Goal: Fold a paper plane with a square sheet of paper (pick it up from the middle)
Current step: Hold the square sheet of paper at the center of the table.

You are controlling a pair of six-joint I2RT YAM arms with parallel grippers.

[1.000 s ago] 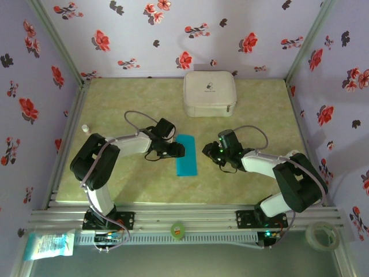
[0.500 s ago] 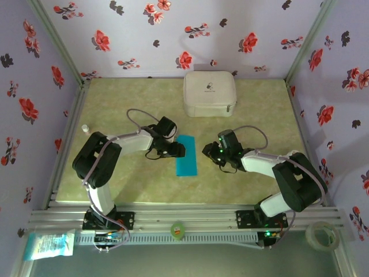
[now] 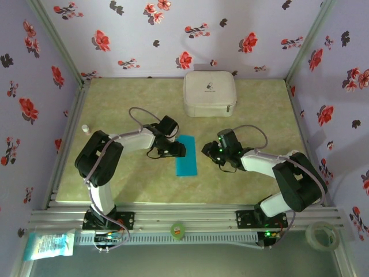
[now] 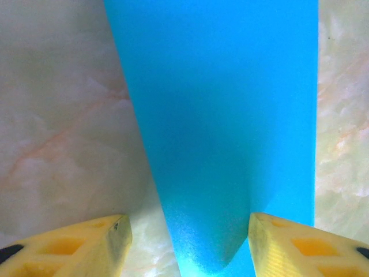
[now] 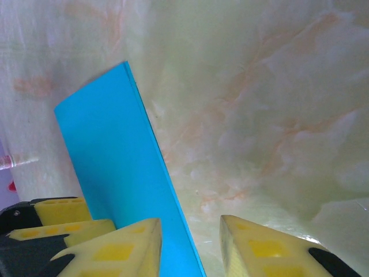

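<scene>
Marbled green table (image 3: 127, 98) runs between flowered walls, with a small white object (image 3: 85, 127) at its far left edge. From the left base the left arm (image 3: 101, 164) reaches inward, and the left gripper (image 3: 180, 151) sits low at the left edge of the turquoise paper (image 3: 187, 158). In the left wrist view its yellow fingers (image 4: 104, 242) stand well apart, open, with the near end of the paper (image 4: 230, 115) lying flat on the table between them and nothing clamped. The paper is folded to a narrow strip, lying in the middle of the table with its long side running away from the bases. Beyond it, near the back wall, rests the white case (image 3: 210, 93), well apart from the paper. Just right of the strip hovers the right gripper (image 3: 205, 149). In the right wrist view its fingers (image 5: 138, 245) stand a little apart, open and gripping nothing, beside the long edge of the paper (image 5: 109, 150). The right arm (image 3: 282, 173) bends back to its base
</scene>
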